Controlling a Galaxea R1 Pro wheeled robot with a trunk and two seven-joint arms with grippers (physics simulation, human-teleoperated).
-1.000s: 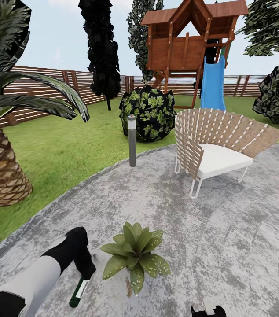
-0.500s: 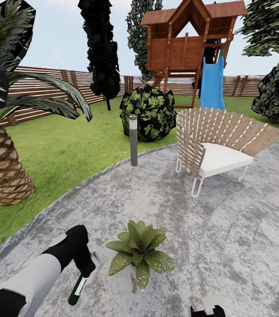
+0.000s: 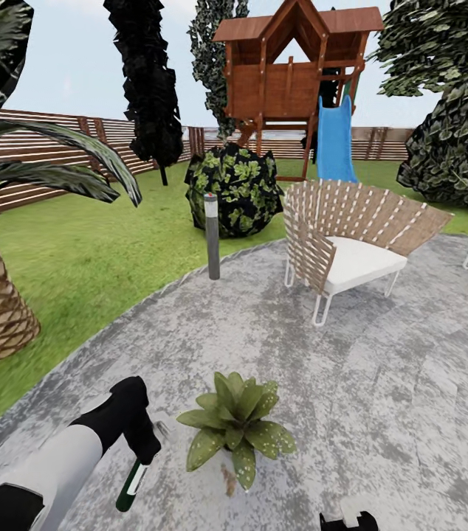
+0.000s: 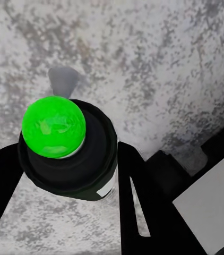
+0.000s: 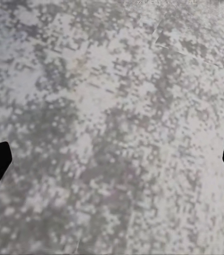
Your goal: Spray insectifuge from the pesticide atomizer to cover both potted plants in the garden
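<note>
Pesticide atomizer (image 3: 131,483) clamped in left claw (image 3: 139,459), hanging beside potted plant (image 3: 238,429); right claw (image 5: 112,159) apart; risk: nozzle misaimed, spray missing the leaves

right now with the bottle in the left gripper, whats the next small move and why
Probably swing the left gripper toward the potted plant and aim the pesticide atomizer at it. The bottle hangs beside the plant over the bare patio, not above the leaves, so spray from here would likely miss them.
</note>
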